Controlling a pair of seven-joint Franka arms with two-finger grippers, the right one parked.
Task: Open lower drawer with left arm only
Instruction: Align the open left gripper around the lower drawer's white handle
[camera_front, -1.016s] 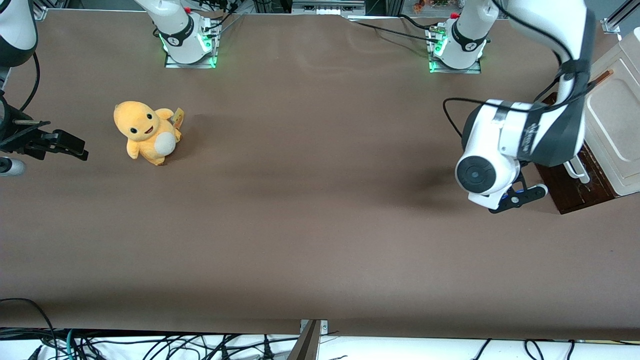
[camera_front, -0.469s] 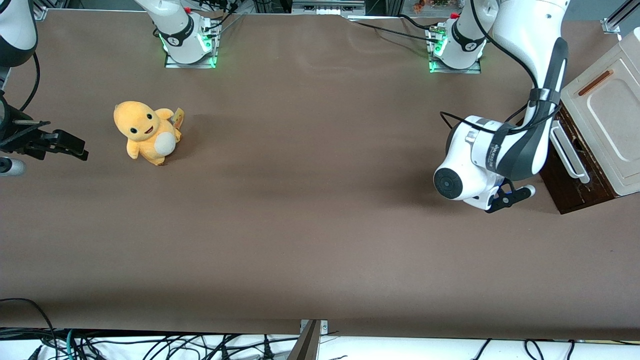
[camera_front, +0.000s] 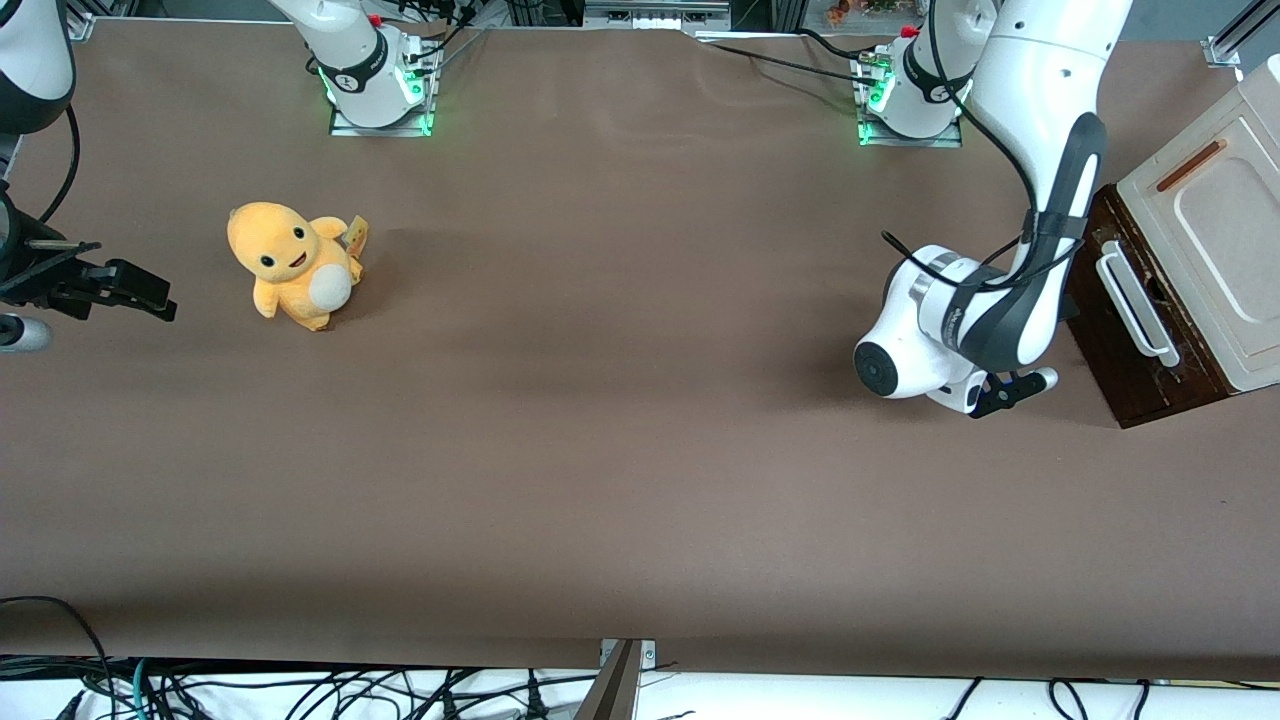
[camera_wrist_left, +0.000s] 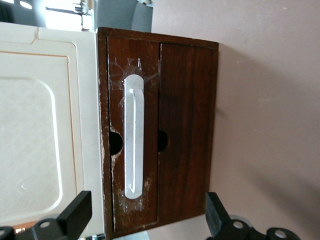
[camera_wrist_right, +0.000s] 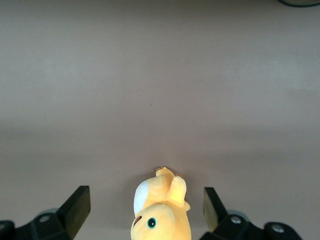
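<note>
**Left gripper squared up to the drawer front, not yet on the handle**

- The cabinet sits at the working arm's end of the table, its dark brown face turned toward the open tabletop. A cream panel with an orange-brown slot lies on top of it.
- Wrist view: the face has two dark wooden fronts side by side. The one next to the cream panel carries the white bar handle. The lower drawer, the one next to the table surface, shows only a dark notch at its edge. Both fronts sit flush; the lower drawer looks closed.
- The left arm bends down in front of the cabinet with its wrist held well above the table. The gripper is near the face but apart from it, touching nothing. Jaws are spread wide, with both fingertips framing the face. My reading: this stand-off lets the wrist camera take in both fronts and line the open fingers up before the approach.
- A yellow plush toy sits well apart, toward the parked arm's end; no part in this.

Change from the earlier front views: in the first of them the arm's wrist overlapped the cabinet and hid most of the face and the handle. The wrist now sits farther out over the open table, and the whole face and handle show clear. The toy has not moved.
</note>
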